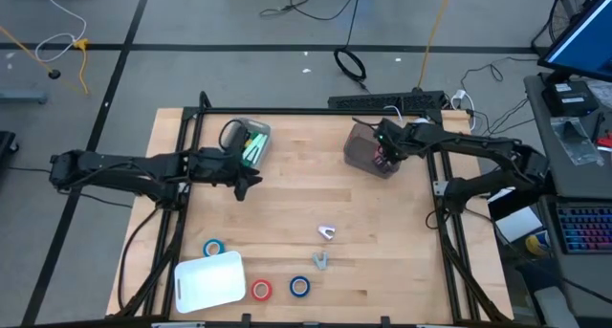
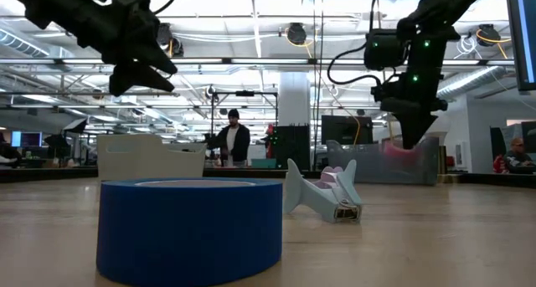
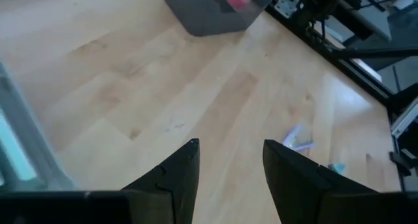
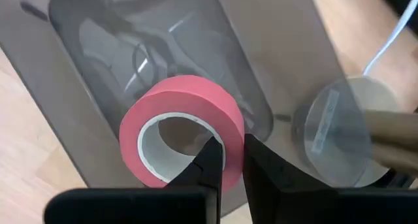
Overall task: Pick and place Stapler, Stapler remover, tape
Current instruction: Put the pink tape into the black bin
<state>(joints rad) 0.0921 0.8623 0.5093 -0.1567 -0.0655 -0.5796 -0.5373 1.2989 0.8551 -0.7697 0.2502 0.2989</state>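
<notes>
Over the smoky translucent bin (image 4: 98, 87) at the counter's (image 1: 316, 199) far right, the right pincer (image 4: 228, 160) pinched the wall of a pink tape roll (image 4: 183, 129) with a pale core. Blue rolls (image 1: 214, 248) lay near the front edge. The left pincer (image 3: 228, 160) hung half-spread and empty above pale wood planks. Behind stood a person (image 2: 231, 141) in a bright workshop.

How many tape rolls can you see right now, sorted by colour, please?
Blue tape rolls: 2, one by the white tray and one near the front edge
Red or pink tape rolls: 2, one near the front edge and one pinched in the right claw over the dark bin
Total: 4
</notes>
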